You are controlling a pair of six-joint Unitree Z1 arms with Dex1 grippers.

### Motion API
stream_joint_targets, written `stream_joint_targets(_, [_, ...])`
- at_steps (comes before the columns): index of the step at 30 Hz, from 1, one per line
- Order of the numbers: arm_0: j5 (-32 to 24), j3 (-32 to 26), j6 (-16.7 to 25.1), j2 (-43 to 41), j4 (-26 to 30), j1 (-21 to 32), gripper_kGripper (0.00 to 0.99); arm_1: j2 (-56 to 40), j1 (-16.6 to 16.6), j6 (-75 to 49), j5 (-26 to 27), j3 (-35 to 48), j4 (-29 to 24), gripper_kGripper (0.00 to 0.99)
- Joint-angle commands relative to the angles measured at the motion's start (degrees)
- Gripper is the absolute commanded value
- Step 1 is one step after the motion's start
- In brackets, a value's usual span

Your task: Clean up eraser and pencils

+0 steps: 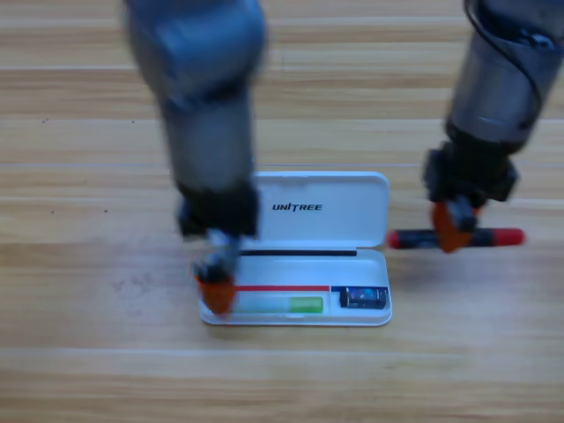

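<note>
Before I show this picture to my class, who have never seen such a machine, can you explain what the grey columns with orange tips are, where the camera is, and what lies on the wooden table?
The camera stands above the wooden table and looks straight down. The two grey columns are robot arms; each orange tip is a gripper.

An open white plastic case lies in the middle. Its tray holds a pale pencil with a lime-green end and a small dark navy eraser.

The left gripper hangs over the tray's left end. The right gripper is closed around the middle of a black pencil with red ends, to the right of the case.
</note>
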Motion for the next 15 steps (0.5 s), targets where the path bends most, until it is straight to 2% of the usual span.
stream_joint_targets(1, [0.48,3.13,4.96,-16.88,4.63,15.08,0.990,6.14,7.59,3.18,0.34,-7.07,2.00,0.000])
stream_joint_targets(4, [-0.57,5.32,9.71,-21.89,5.78,23.78,0.990,10.00,9.08,4.93,0.43,-12.60,2.18,0.000])
stream_joint_targets(7, [-2.24,7.43,13.40,-24.26,5.86,30.02,0.990,13.78,9.87,6.16,0.25,-17.88,2.36,0.000])
stream_joint_targets(10, [-3.47,8.93,15.07,-24.97,5.78,32.65,0.990,17.03,10.31,6.52,-0.28,-21.65,2.80,0.000])
stream_joint_targets(15, [-4.53,10.07,15.15,-25.67,5.60,32.83,0.989,21.87,10.40,6.52,-1.86,-25.35,3.06,0.000])
